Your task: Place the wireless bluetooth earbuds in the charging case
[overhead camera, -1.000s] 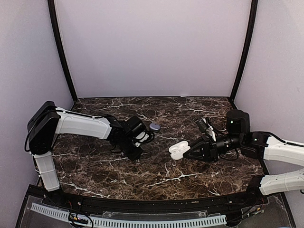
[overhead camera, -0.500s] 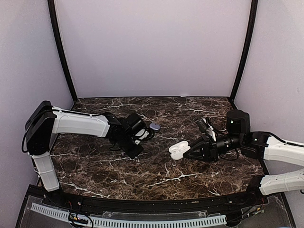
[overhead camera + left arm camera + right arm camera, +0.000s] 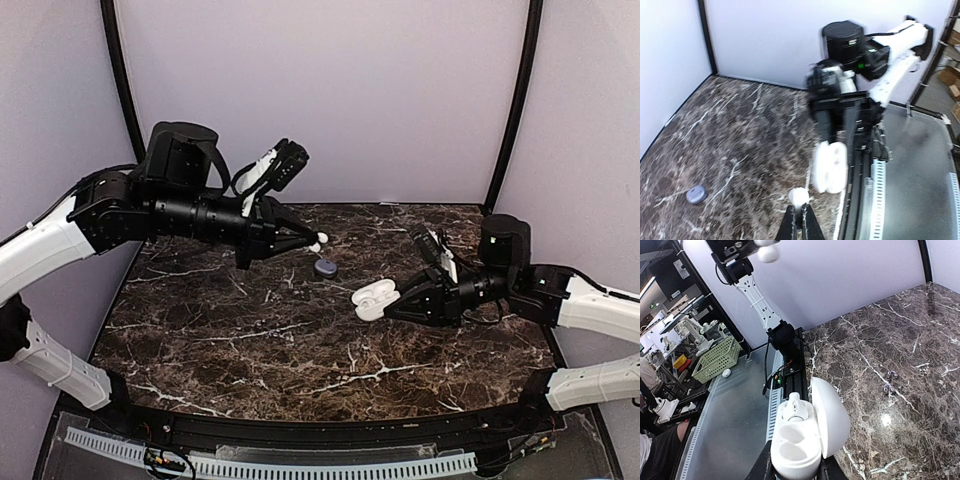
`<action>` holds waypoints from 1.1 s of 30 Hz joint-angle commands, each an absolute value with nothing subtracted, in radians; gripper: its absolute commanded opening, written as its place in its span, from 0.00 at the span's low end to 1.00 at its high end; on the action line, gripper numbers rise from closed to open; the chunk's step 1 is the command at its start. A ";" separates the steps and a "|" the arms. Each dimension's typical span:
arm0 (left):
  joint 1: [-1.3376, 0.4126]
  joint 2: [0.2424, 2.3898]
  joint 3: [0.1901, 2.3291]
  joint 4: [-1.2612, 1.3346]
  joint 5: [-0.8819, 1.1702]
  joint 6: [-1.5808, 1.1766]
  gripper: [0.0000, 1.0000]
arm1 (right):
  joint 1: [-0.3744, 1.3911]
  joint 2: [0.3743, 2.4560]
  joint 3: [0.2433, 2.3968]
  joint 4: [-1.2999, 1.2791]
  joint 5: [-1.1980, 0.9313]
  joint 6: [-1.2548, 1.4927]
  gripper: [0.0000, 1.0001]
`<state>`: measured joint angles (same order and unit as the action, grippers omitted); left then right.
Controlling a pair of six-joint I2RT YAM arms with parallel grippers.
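Observation:
My right gripper is shut on the base of an open white hinged charging case, held above the table's right middle. In the right wrist view the case has one white earbud seated in its far well; the two nearer hollows are empty, and the lid stands open to the right. My left gripper is raised in the air and shut on a second white earbud. The left wrist view shows that earbud at the fingertips, with the case just beyond, apart from it.
A small shut lavender grey-blue pebble-shaped thing lies on the dark marble table below the left gripper; it also shows in the left wrist view. Grey walls and black posts enclose the back and sides.
My left arm has risen from low over the table to high in the air, now pointing right with the earbud at its tips. The right gripper lifted the case slightly.

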<state>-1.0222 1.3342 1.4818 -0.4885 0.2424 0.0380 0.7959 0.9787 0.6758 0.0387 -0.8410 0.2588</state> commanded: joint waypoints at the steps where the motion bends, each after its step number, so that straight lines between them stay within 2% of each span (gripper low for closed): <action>1: -1.098 1.381 1.536 -0.537 0.348 0.077 0.00 | 0.815 0.975 0.736 0.004 -0.851 0.184 0.00; 15: -1.186 1.519 1.654 -0.577 0.397 0.081 0.00 | 0.894 1.017 0.802 -0.106 -0.793 0.070 0.00; 33: -1.221 1.637 1.737 -0.692 0.323 0.104 0.00 | 0.937 1.016 0.819 -0.142 -0.752 0.020 0.00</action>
<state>-1.2121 1.6371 1.6989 -0.6472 0.3454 0.0845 0.9218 1.0237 0.7822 -0.1436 -0.7712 0.0452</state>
